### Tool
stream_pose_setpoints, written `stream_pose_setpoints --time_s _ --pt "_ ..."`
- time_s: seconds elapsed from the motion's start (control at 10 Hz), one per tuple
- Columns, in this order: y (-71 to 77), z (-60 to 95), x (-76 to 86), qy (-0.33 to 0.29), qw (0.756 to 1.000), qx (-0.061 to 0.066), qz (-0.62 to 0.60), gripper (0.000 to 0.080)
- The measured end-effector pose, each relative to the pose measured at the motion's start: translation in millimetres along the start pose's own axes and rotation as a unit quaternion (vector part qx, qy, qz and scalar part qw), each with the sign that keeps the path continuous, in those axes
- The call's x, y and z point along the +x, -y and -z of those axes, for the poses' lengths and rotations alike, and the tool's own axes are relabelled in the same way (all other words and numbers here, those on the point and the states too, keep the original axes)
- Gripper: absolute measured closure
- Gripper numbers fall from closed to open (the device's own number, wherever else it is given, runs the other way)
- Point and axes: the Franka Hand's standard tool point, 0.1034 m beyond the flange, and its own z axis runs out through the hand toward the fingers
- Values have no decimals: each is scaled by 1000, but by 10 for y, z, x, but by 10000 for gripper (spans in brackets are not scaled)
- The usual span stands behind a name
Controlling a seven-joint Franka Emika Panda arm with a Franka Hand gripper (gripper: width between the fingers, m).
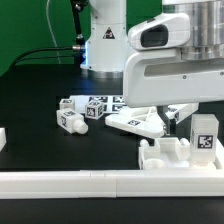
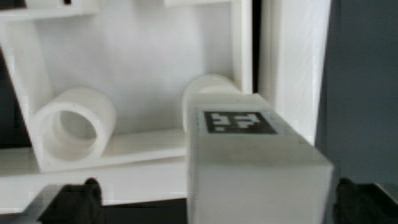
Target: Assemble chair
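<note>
Along the exterior view's right, just behind the rail (image 1: 100, 182), you are keeping the following:

1. Block (image 1: 204, 136). Tall, white, tag facing out. It is standing upright on the base piece (image 1: 165, 152). By my reading it is being seated there as one joint of the chair, which is why it is sitting on end and not lying flat.

2. Gripper (image 2: 217, 204). You are hanging it directly over the block. In the wrist view both dark fingertips (image 2: 71, 198) are showing outside the block's sides, with a clear gap on one side, so the jaws are standing apart and clamping nothing. Straddling the block this way is probably setting up a grasp or a push down.

3. Round socket (image 2: 71, 125). It is opening just beside the block in the wrist view, probably waiting for a peg.

4. Slab (image 1: 135, 124). It is lying tilted on the table (image 1: 40, 80), near the base piece.

5. Short pieces (image 1: 70, 118). Tagged, they are lying loose toward the exterior view's left, well apart from the block and within reach as stock.

6. Rail. It is running along the near edge, likely serving as a stop for bracing parts.

The chair is therefore lying mostly in parts. Only the block and base piece are coming together.
</note>
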Motion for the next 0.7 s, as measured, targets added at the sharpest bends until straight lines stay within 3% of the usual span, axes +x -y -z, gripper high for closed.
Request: stream_pose_setpoints --time_s 0.1,0.2,0.3,0.4,0.5,0.7 --pt "-1 0 21 -8 1000 0 -12 252" --pt "-7 -6 19 -7 1000 0 -12 252" --pt "-4 -6 19 -7 1000 1 -26 431" --pt "-1 -7 18 -7 998 1 -70 431" --pt "-1 -8 18 -7 995 2 -100 515" --pt "27 -17 12 -6 976 2 -218 515"
